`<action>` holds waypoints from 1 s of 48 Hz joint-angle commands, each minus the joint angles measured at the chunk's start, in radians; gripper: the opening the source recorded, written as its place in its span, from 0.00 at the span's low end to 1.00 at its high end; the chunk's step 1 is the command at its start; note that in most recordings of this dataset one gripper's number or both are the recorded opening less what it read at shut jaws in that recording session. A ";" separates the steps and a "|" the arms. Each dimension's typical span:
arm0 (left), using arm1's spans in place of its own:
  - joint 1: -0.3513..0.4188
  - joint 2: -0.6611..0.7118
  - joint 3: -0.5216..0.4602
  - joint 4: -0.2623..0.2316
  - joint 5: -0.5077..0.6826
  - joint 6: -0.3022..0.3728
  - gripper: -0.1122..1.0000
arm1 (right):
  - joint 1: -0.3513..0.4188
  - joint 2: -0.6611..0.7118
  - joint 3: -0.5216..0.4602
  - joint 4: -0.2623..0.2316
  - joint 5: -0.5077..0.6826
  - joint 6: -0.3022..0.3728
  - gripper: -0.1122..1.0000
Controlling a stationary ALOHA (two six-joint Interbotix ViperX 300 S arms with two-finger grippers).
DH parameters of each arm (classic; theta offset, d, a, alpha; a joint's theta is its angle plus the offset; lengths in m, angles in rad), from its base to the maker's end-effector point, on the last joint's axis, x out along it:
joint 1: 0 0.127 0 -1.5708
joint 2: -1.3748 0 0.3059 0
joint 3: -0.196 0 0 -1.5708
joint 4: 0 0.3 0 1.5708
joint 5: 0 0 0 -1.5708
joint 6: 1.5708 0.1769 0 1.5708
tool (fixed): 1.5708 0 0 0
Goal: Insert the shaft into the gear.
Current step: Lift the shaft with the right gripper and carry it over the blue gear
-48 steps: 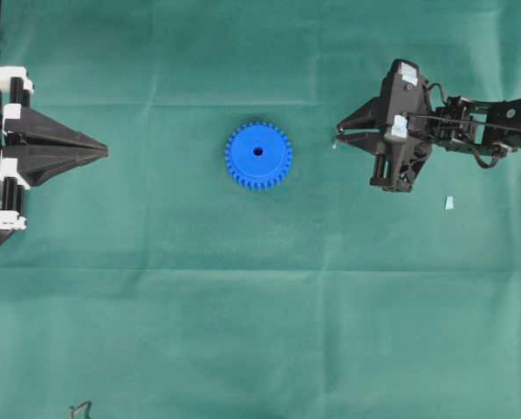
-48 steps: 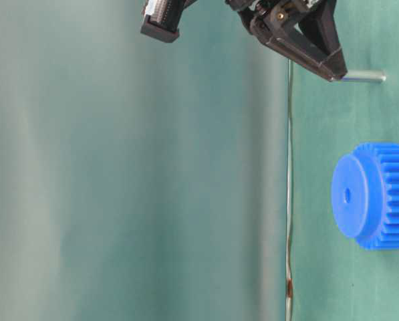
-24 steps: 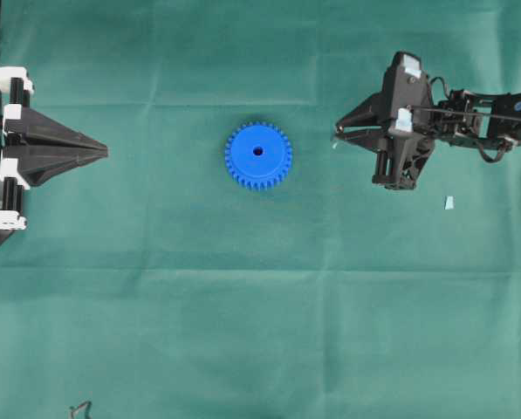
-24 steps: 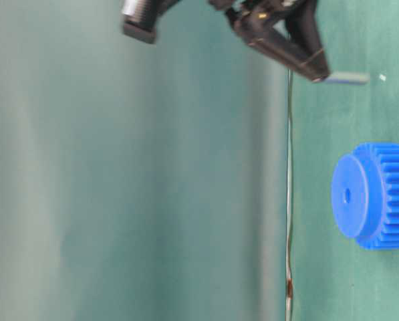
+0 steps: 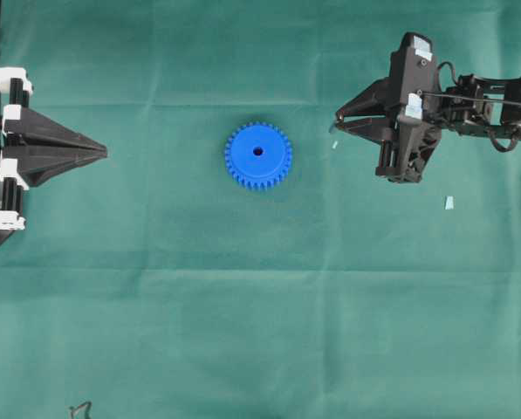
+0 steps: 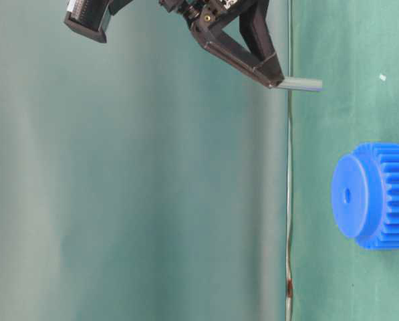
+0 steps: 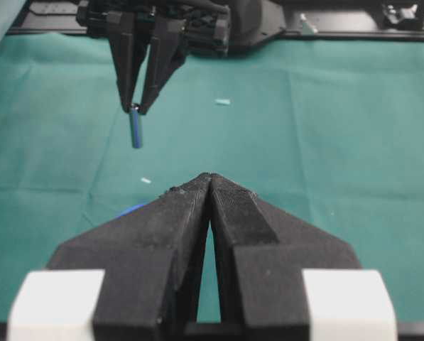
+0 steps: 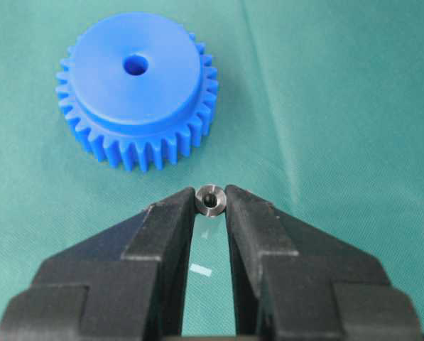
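The gear [image 5: 258, 155] lies flat on the green tabletop [image 5: 260, 305], slightly above centre in the overhead view, with open cloth on every side. It is a bright blue toothed wheel with a raised hub and a small dark centre hole.

The right pincer [image 5: 336, 121] hangs at the gear's 3 o'clock, well apart from it, clenched on the shaft [image 6: 299, 84]. The shaft is a short grey pin, held by its upper end and pointing down, clear of the cloth in the table-level view. The right wrist view shows its end face [image 8: 210, 199] between the tips.

The left pincer [image 5: 103, 152] sits at the gear's 9 o'clock, well apart, its jaws pressed together and empty [image 7: 210, 179]. Its arm is cut off by the frame edge.

A pale scrap [image 5: 449, 203] lies at 4 o'clock from the gear, near the right edge.
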State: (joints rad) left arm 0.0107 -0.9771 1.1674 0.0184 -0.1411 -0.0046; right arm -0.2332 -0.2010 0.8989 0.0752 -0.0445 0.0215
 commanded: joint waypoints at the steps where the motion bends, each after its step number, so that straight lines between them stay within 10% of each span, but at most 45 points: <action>1: 0.002 0.006 -0.026 0.003 -0.005 -0.002 0.10 | 0.002 -0.018 -0.025 0.003 -0.002 0.003 0.26; 19: 0.002 0.006 -0.026 0.003 -0.002 -0.002 0.10 | 0.015 -0.003 -0.044 0.003 -0.003 0.003 0.26; 48: 0.002 0.006 -0.028 0.002 -0.003 -0.002 0.10 | 0.074 0.230 -0.345 -0.005 0.031 -0.011 0.26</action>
State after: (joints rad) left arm 0.0107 -0.9771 1.1674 0.0184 -0.1396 -0.0046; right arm -0.1641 0.0276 0.6029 0.0721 -0.0184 0.0123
